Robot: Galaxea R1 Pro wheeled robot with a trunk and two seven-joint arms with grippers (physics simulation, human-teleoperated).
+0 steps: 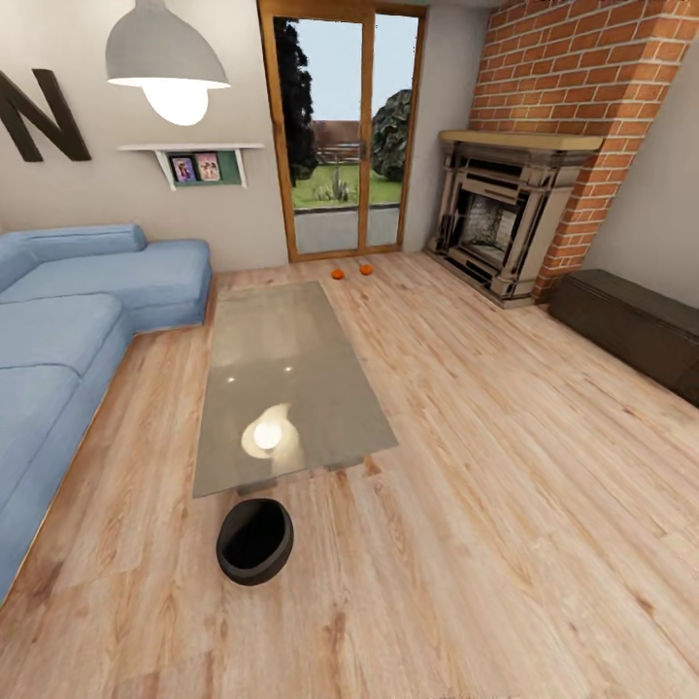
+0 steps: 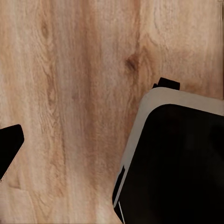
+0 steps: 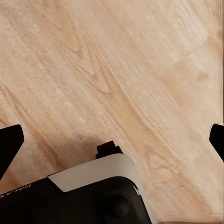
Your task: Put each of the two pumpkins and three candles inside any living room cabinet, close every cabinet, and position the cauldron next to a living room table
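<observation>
Cauldron (image 1: 254,541) at table's (image 1: 282,388) six o'clock; pumpkins (image 1: 337,274) at twelve. Right gripper (image 3: 112,140) spread, empty; left gripper's state untellable. Risk: base nudges cauldron when driving past.

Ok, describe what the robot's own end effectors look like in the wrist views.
Left end effector: one black, wedge-shaped fingertip shows. Right end effector: two matching black tips show at opposite edges. Beneath both sits a black rounded-corner panel with a light-grey rim; in the right wrist view it carries faint, unreadable lettering. No cables visible.
</observation>
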